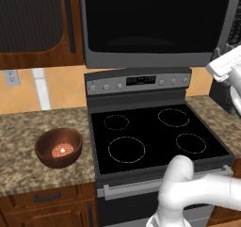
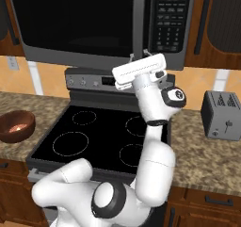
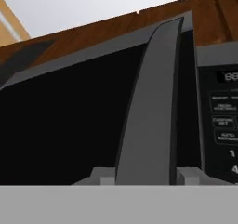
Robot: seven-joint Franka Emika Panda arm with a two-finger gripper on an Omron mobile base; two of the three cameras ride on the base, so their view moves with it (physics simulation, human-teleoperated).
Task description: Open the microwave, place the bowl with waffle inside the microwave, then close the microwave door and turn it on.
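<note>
Kitchen wall and wooden cabinets frame my work, with the microwave (image 2: 94, 23) hung above the stove (image 1: 155, 136). My gripper (image 3: 145, 175) sits at the foot of the door handle (image 3: 148, 107), one fingertip (image 3: 100, 175) on each side of it; the jaws straddle the bar, but I cannot tell whether they pinch it yet. I judge this to be the opening step: the door (image 1: 150, 19) looks shut, so next I need a firm squeeze, then a pull outward along the hinge arc. Hand view gives me the handle and keypad (image 3: 223, 125) close up. Both base views show the waffle (image 1: 61, 150) in the bowl (image 1: 59, 147), on the counter (image 1: 28, 127) left of the stove. The right base view adds a toaster (image 2: 221, 114).
</note>
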